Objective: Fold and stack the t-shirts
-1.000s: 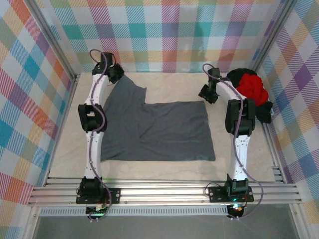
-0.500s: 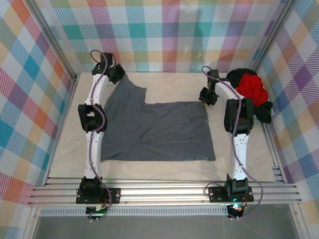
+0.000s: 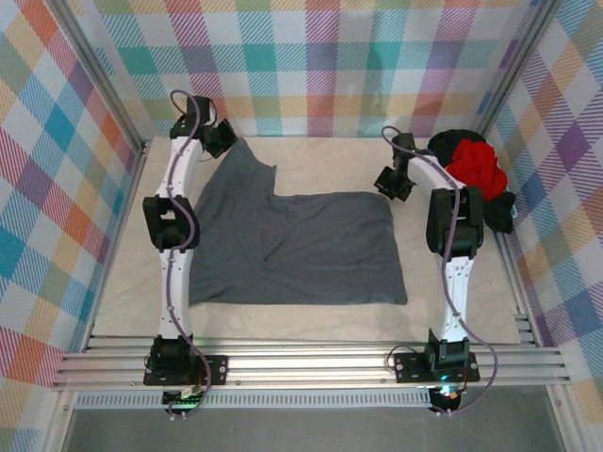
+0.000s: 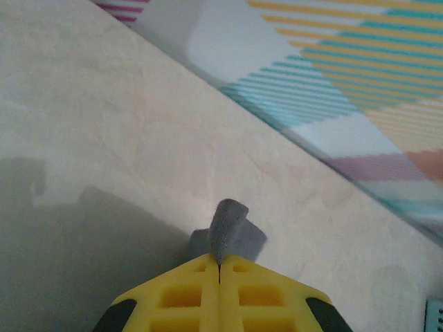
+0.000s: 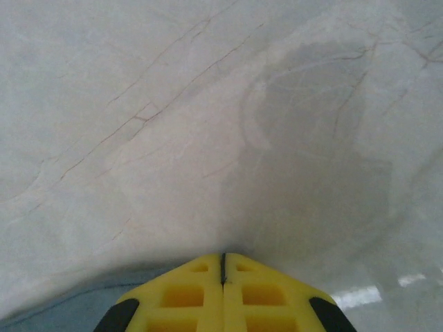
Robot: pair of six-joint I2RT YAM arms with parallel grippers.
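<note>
The left arm (image 3: 175,221) stretches along the left edge of the dark grey t-shirt (image 3: 301,245). The left gripper (image 4: 219,260) is at the shirt's far left corner, yellow fingers pressed together on a tuft of cloth. The right arm (image 3: 454,226) bends beside the shirt's right edge. The right gripper (image 5: 223,257) is at the far right corner, fingers closed flush; a pinch there is unclear.

Likely a lab: plaid walls (image 3: 311,66), aluminium frame (image 3: 311,363).

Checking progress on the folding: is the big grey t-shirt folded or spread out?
Spread out: the grey t-shirt lies flat on the table in an L outline, no compact fold. The left hand pinches its far corner.
</note>
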